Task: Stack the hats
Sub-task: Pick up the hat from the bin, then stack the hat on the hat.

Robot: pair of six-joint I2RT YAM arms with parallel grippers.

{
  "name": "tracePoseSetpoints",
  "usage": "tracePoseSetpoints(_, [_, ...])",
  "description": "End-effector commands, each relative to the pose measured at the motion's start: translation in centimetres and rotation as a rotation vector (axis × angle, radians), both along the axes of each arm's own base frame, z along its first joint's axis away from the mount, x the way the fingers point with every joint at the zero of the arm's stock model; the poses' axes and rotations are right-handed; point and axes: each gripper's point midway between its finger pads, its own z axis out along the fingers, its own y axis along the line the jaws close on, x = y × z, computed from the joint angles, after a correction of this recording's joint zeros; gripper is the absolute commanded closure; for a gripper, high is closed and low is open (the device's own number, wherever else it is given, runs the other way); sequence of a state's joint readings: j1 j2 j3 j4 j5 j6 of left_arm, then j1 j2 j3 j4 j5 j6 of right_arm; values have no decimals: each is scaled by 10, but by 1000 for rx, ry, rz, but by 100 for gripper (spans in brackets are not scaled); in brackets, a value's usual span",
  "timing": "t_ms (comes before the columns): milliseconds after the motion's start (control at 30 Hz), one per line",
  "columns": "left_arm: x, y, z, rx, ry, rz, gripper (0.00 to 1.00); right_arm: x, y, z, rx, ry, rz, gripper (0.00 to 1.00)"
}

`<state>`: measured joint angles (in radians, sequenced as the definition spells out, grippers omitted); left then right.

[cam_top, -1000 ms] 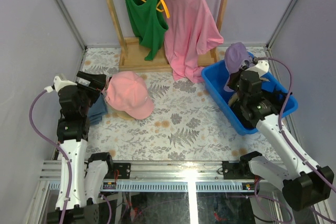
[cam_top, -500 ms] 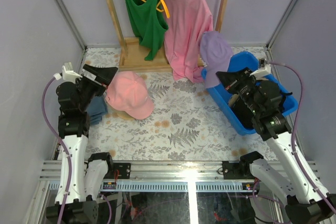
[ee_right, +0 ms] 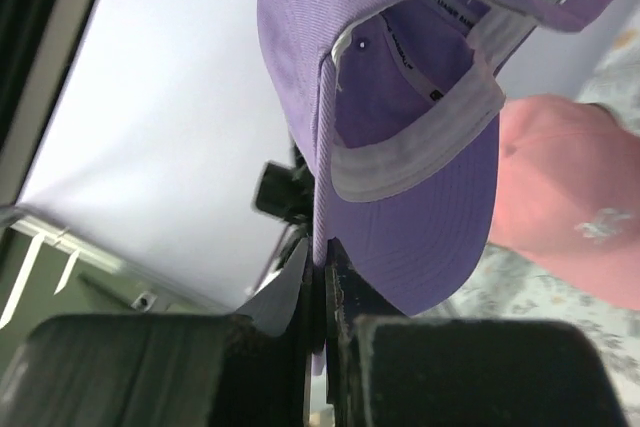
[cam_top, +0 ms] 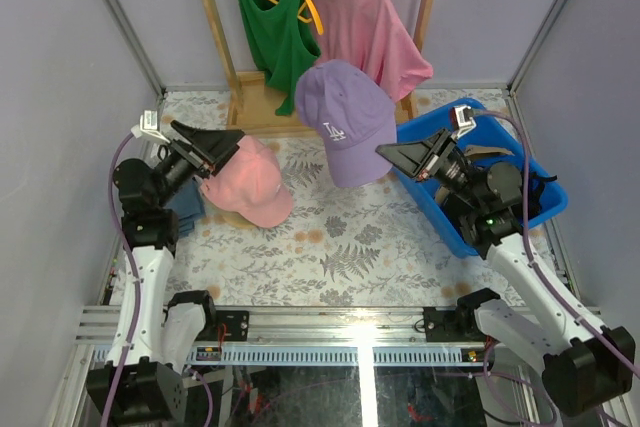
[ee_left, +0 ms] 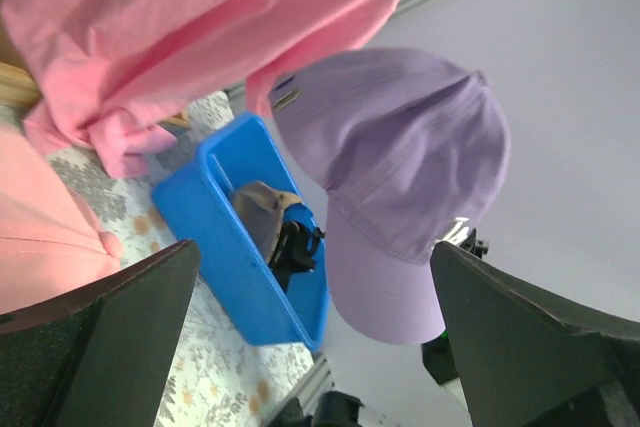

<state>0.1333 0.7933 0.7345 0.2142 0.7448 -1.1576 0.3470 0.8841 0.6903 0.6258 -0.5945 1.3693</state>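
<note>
Firmly, the right gripper (cam_top: 386,153) pinches the lavender cap (cam_top: 345,122) by its edge, holding it aloft between the blue bin (cam_top: 418,187) and the pink cap (cam_top: 245,182) on the table (cam_top: 350,242); the left gripper (cam_top: 230,143) gapes wide beside it.

The lavender cap (cam_top: 345,117) is showing white stitched letters (cam_top: 328,130) on its front in the top view, and they are looking like "LA". In the left wrist view only a bit of that white mark (ee_left: 455,230) is peeking out, too little to read. Inside the cap, a seam strip (ee_right: 405,52) is carrying tiny dark print, too small to read. The pink cap (ee_right: 570,197) is wearing a pale stitched mark (ee_right: 598,225), too blurry to read.
</note>
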Motion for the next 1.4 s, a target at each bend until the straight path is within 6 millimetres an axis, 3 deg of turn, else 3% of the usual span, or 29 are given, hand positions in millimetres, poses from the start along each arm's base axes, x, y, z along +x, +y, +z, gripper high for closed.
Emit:
tracePoseSetpoints(0, [-22, -18, 20, -68, -82, -158, 0, -51, 9, 55, 183, -172, 230, 100])
tracePoseSetpoints(267, [-30, -22, 31, -102, -111, -205, 0, -69, 30, 79, 345, -215, 416, 100])
tracePoseSetpoints(567, [-45, -21, 49, -210, -170, -228, 0, -76, 40, 87, 395, -230, 471, 100])
tracePoseSetpoints(767, [-48, -21, 37, -226, -149, -223, 0, -78, 49, 82, 412, -205, 500, 100])
tracePoseSetpoints(800, [-51, -11, 65, -337, -225, -184, 0, -78, 50, 80, 414, -203, 504, 100])
tracePoseSetpoints(900, [-58, -6, 79, -413, -269, -187, 0, -77, 54, 76, 429, -192, 518, 100])
tracePoseSetpoints(1367, [-76, 7, 95, -574, -340, -215, 0, -78, 76, 59, 464, -139, 583, 100])
